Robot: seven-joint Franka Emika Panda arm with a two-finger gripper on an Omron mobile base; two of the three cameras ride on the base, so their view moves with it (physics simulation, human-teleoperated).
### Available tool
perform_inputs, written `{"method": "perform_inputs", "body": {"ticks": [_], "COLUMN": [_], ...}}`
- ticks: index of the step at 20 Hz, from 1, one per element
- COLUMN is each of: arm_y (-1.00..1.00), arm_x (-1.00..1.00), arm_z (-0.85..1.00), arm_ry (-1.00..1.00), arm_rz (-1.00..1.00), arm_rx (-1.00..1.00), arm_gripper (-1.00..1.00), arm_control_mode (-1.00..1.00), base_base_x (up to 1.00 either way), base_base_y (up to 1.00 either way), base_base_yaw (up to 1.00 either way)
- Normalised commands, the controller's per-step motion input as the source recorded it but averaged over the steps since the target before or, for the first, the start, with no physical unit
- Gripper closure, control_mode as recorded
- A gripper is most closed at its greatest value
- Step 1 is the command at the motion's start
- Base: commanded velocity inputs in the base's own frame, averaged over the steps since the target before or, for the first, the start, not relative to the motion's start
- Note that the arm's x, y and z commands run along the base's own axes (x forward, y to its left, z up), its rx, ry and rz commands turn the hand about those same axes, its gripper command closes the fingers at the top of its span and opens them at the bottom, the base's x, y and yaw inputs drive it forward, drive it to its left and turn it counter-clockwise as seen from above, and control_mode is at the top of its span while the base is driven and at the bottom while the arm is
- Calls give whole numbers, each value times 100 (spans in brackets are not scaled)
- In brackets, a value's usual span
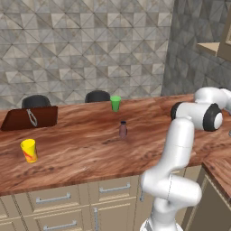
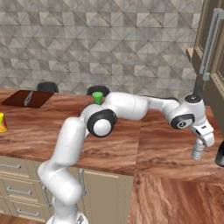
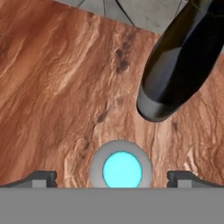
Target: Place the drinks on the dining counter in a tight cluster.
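My gripper (image 2: 201, 141) hangs open right over the clear water bottle (image 2: 197, 151) on the dining counter (image 2: 153, 151). In the hand view the water bottle (image 3: 121, 169) shows from above as a grey ring with a cyan centre, between my wide-apart fingertips (image 3: 42, 178), neither touching it. The dark wine bottle (image 3: 183, 61) stands just beyond it, and it sits at the right edge in the right base view (image 2: 220, 155). The short maroon-brown bottle (image 1: 122, 129) stands alone mid-counter, far to the left of the gripper.
A green cup (image 1: 115, 103) stands near the counter's back edge and a yellow cup (image 1: 29, 150) with a red mark near the front left. A dark cutting board (image 1: 30, 118) lies at the back left. Tall cabinet doors (image 2: 210, 48) rise at the right.
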Motion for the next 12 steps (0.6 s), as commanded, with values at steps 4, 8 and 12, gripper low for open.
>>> {"method": "perform_inputs", "body": {"ticks": [4,8,12], "arm_y": [-8,-9,-4], "arm_x": [0,1,0], "arm_z": [-14,-13,-13], "arm_ry": [0,0,0], "arm_rz": [0,0,0], "arm_rx": [-7,-6,0], "arm_gripper": [-100,-100,-100], "arm_control_mode": [-100,-100,-100], "base_base_x": [0,0,0], "base_base_y": [0,0,0], "base_base_yaw": [0,0,0]}}
